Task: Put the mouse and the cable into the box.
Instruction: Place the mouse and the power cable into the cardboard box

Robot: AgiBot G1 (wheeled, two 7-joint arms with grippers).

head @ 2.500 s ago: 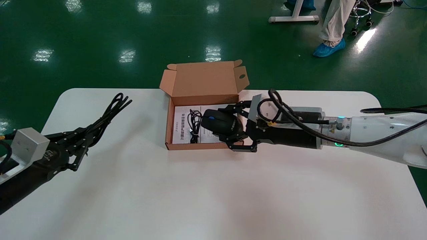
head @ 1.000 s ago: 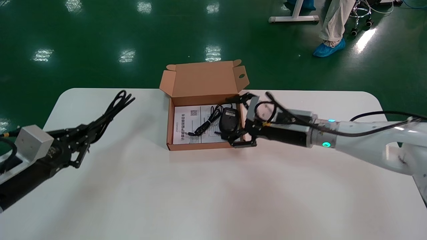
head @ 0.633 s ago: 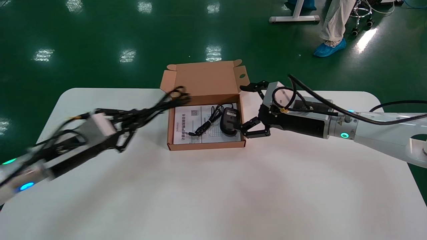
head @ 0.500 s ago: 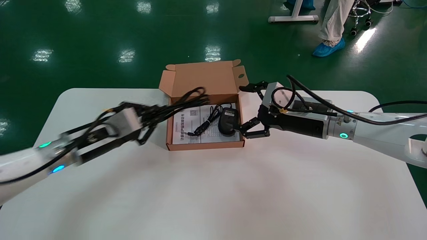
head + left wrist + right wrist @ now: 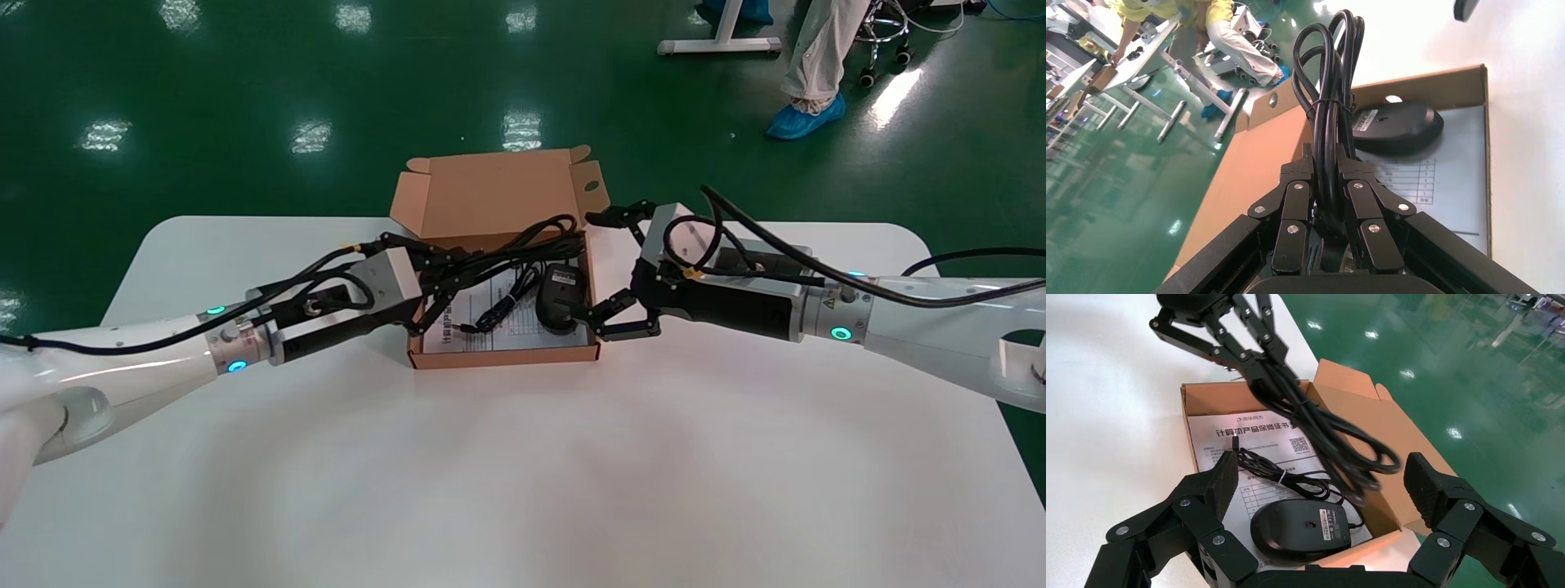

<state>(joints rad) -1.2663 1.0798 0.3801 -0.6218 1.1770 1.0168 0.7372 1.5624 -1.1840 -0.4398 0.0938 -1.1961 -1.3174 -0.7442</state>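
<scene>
Head view shows us the left gripper at the left wall of the open cardboard box, jaws clenched on the bundled black cable, which reaches across above the box's inside. We see the mouse lying in the box, label side up, by the right wall. Just outside that wall is the right gripper, jaws released and spread wide.
</scene>
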